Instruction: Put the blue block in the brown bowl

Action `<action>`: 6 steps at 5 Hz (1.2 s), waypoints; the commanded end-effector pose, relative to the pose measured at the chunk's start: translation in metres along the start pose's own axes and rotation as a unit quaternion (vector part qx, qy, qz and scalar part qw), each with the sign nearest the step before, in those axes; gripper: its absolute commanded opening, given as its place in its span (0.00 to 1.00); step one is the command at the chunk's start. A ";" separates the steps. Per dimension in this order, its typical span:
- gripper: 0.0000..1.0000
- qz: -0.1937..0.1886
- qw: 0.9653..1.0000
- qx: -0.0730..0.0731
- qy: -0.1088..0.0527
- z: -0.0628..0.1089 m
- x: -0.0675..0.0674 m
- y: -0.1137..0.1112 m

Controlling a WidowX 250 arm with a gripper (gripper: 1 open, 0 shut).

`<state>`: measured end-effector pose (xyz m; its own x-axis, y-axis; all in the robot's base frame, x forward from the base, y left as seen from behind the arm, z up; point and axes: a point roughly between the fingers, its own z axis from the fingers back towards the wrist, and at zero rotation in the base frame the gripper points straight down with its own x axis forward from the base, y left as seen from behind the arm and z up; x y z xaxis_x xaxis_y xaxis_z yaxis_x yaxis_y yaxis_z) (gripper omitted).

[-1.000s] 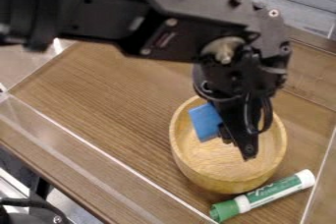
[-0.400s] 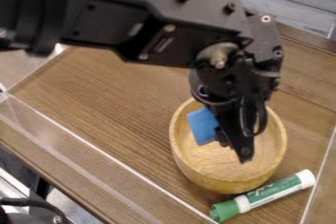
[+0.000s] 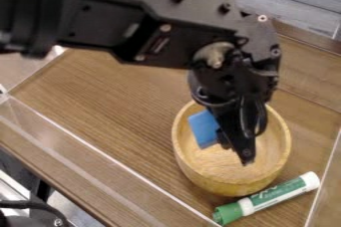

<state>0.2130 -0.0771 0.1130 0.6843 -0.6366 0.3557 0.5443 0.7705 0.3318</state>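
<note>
While the black robot arm (image 3: 134, 22) leans in from the upper left, its gripper (image 3: 240, 131) points down into the brown bowl (image 3: 200, 171) on the wooden table (image 3: 107, 102). The blue block (image 3: 204, 129) sits inside the bowl's rim, tilted on edge against the left side of the dark fingers (image 3: 249, 136); whether the claw is pinching it or merely touching it cannot be told from this angle. Compared with a second ago, little has changed: block, bowl and fingers keep much the same places, and only the arm's upper housing appears shifted slightly to the left in the picture. A green-and-white marker (image 3: 268, 199) lies on the table just beside the bowl's lower right edge.
</note>
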 end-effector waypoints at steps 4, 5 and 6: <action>1.00 0.022 1.000 0.001 -0.014 -0.001 0.002 0.006; 0.00 0.023 1.000 -0.001 -0.012 -0.002 0.000 0.006; 0.00 0.023 1.000 -0.001 -0.009 -0.003 -0.002 0.007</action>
<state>0.2124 -0.0714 0.1068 0.7026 -0.6091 0.3679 0.5244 0.7927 0.3108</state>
